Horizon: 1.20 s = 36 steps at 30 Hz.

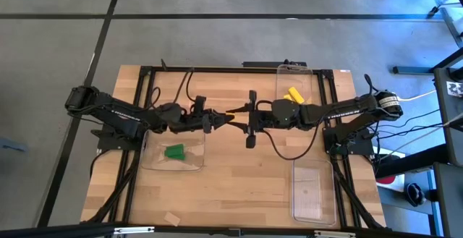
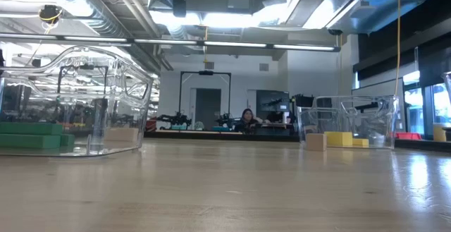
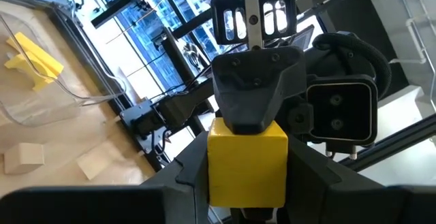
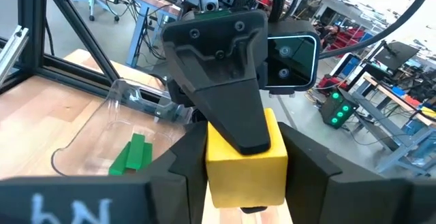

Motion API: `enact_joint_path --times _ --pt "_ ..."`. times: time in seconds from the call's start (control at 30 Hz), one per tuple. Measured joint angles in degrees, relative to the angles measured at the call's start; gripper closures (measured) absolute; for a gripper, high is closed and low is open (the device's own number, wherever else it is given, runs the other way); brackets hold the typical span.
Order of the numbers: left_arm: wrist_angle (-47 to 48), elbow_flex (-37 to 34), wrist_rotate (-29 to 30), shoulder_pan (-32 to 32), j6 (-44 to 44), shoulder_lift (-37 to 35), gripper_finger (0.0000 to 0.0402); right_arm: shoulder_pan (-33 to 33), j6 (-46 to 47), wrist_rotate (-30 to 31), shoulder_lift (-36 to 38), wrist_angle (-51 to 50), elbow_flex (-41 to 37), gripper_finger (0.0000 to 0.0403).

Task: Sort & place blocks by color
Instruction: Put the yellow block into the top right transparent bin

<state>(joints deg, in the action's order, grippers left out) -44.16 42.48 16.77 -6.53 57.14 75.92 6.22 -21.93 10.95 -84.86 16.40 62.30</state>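
Observation:
A yellow block (image 1: 230, 113) is held in the air over the table's middle, between my two grippers, which meet tip to tip. My left gripper (image 1: 219, 120) reaches in from the table's left and my right gripper (image 1: 241, 117) from the right, and both are shut on it. Green blocks (image 1: 174, 151) lie on the floor of a clear tray (image 1: 195, 164) below my left arm. Yellow blocks (image 1: 294, 94) lie in the far right tray (image 1: 307, 73). Tan blocks (image 3: 24, 157) lie loose on the table. The low view shows neither gripper. My left gripper pinches the yellow block (image 3: 245, 166) between its two fingers (image 3: 187, 176), on two opposite side faces, coming level from the table's left. The block is lifted clear of the table. My right gripper's finger lies over the face turned toward the camera. My right gripper pinches the same yellow block (image 4: 242, 173) by two opposite faces between its fingers (image 4: 184, 163), coming level from the table's right. Its hold is crosswise to the left gripper's, one of whose fingers (image 4: 225, 94) covers the block's facing side. The block hangs clear in the air.
An empty clear tray (image 1: 312, 189) sits at the near right. One tan block (image 1: 171, 218) lies by the near edge, another (image 2: 316, 142) stands beside the yellow tray. Black frame rails (image 1: 137, 115) run along both sides. Bare wood lies between the trays.

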Motion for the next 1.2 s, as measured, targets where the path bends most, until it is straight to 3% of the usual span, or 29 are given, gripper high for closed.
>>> enact_joint_path --times 0.13,0.33,0.57,0.73,0.8,1.0,1.2 --pt "0.0 -0.02 -1.61 0.78 -0.81 0.0 0.0252 -0.02 1.03 0.18 0.0 0.04 0.0 0.0263" --pt "0.95 -0.05 -10.88 3.93 -5.47 -1.45 0.0218 0.0 3.85 -0.22 2.37 -3.99 0.0 0.0264" --pt "12.71 -0.01 -16.45 8.82 -14.36 -10.41 0.0217 -0.15 8.91 5.21 12.44 -24.26 -0.11 0.0264" --pt "25.82 -0.04 -16.41 9.66 -25.76 -18.07 0.0216 0.64 18.15 10.8 19.7 -40.28 -0.26 0.0264" --pt "29.86 -0.04 -16.26 9.0 -30.72 -20.65 0.0216 1.33 20.74 12.62 22.86 -42.37 -1.69 0.0264" --pt "36.06 -0.1 -9.89 4.84 -42.63 -26.75 0.0216 2.88 28.56 13.47 32.53 -37.02 -11.5 0.0264" --pt "36.26 -0.15 -7.23 4.16 -45.64 -28.83 0.0215 3.13 30.9 13.59 38.65 -16.52 -23.5 0.0264"
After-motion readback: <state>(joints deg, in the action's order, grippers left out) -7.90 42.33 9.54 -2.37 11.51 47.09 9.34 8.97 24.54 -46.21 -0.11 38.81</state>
